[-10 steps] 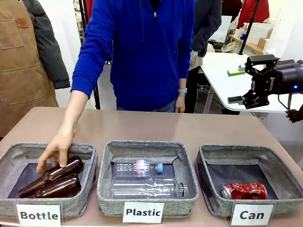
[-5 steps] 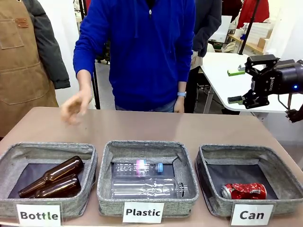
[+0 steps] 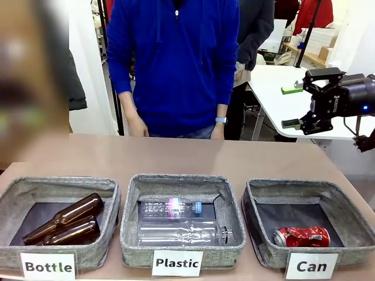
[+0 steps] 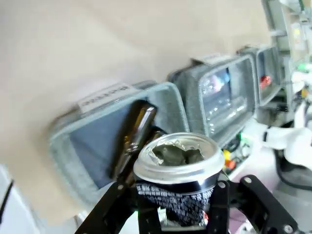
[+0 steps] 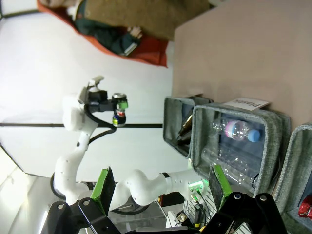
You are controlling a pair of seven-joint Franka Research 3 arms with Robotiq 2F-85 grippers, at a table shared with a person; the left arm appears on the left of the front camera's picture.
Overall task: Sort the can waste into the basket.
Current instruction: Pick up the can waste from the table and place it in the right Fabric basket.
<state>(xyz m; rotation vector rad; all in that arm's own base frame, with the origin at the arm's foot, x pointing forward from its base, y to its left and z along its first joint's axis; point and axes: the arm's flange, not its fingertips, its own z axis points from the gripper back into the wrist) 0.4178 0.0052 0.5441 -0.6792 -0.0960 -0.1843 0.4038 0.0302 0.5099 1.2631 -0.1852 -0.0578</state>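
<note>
Left gripper [image 4: 178, 207] is clamped on the dark can [image 4: 176, 173], held high over the "Bottle" bin [image 4: 117, 131] end, well apart from the "Can" basket [image 3: 310, 225], where the red can [image 3: 302, 236] already lies. Best move, probably: carry it across above both other bins, drop only once over the basket's lining. Right gripper [image 3: 300, 106] is spread wide, empty, idle above the tabletop [image 3: 176, 158]. A blurred shape masks the front view's left edge; the far bins' contents read poorly in the left wrist view.
</note>
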